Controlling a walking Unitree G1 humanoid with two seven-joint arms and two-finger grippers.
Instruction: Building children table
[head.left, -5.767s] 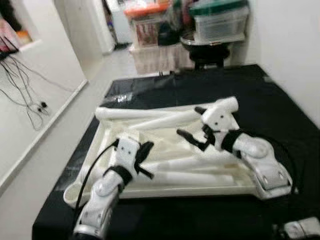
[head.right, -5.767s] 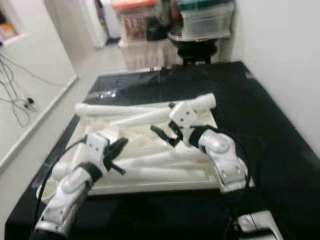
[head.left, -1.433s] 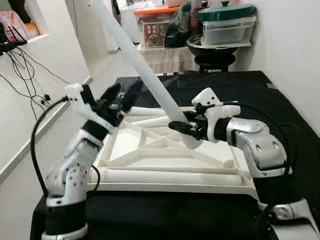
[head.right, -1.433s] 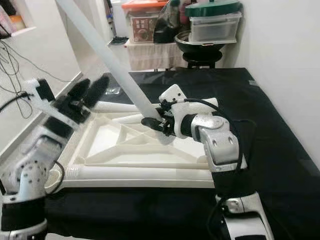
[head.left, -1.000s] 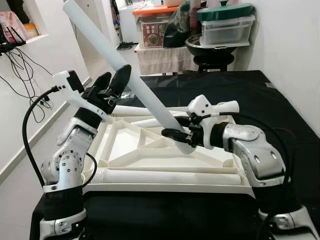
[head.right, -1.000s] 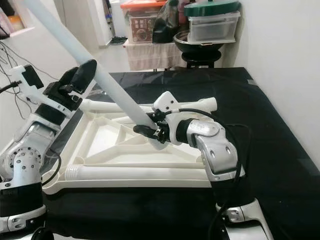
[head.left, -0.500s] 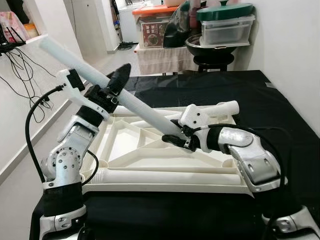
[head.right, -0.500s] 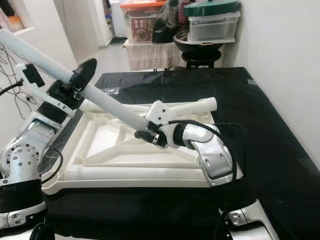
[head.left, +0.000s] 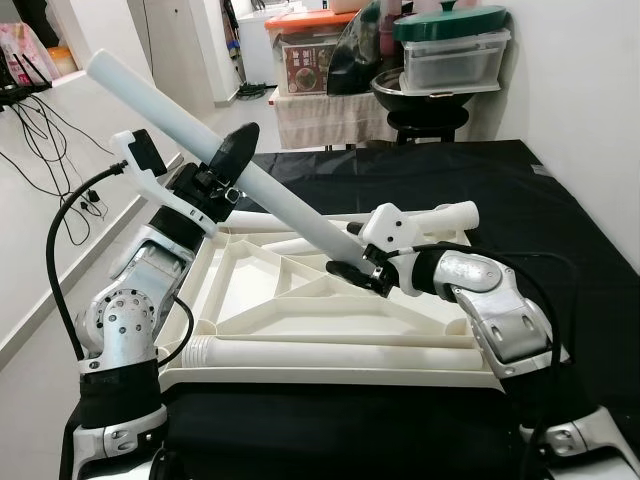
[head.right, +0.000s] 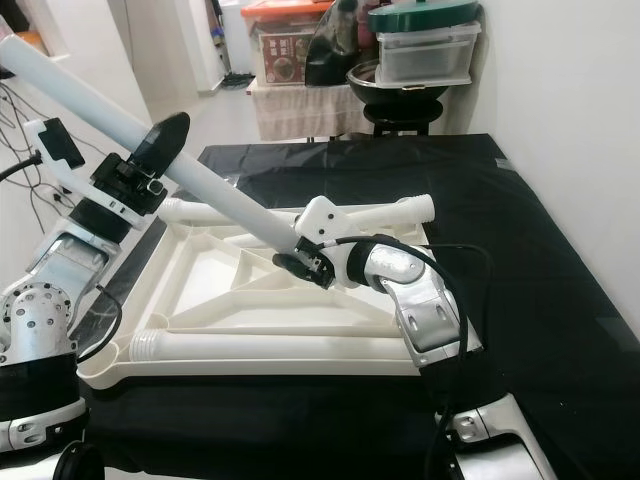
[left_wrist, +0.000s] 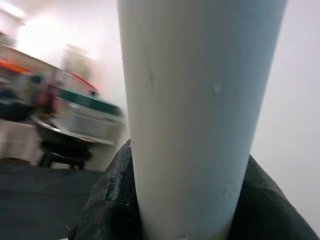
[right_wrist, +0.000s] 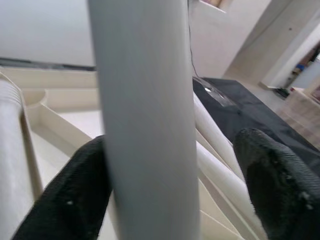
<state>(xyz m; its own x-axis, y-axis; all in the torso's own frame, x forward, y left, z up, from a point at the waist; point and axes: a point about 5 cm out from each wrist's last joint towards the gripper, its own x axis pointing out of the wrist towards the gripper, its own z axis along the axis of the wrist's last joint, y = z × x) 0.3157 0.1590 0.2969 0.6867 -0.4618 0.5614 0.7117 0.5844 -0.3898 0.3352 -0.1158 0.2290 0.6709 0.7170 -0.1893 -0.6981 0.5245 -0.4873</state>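
A white leg (head.left: 230, 170) slants over the upturned tabletop (head.left: 300, 300), which lies on a black mat (head.left: 520, 210). The left gripper (head.left: 222, 165) has its fingers (left_wrist: 107, 200) clamped round the leg's upper part. The right gripper (head.left: 352, 270) is open round the lower end, one finger (right_wrist: 85, 190) touching, the other a little apart.

Legs first: one raised leg (head.left: 250, 185), two more lying plain, a near leg (head.left: 330, 352) and a far leg (head.left: 440, 214). Possibly a fourth between them, half hidden, too hard to call. One upturned tabletop (head.left: 250, 300). Two hands at the raised leg: left hand (head.left: 225, 165), right hand (head.left: 355, 272). One black surface (head.left: 520, 200). At the back, two lidded boxes: orange-lidded box (head.left: 305, 50) and green-lidded box (head.left: 455, 55).
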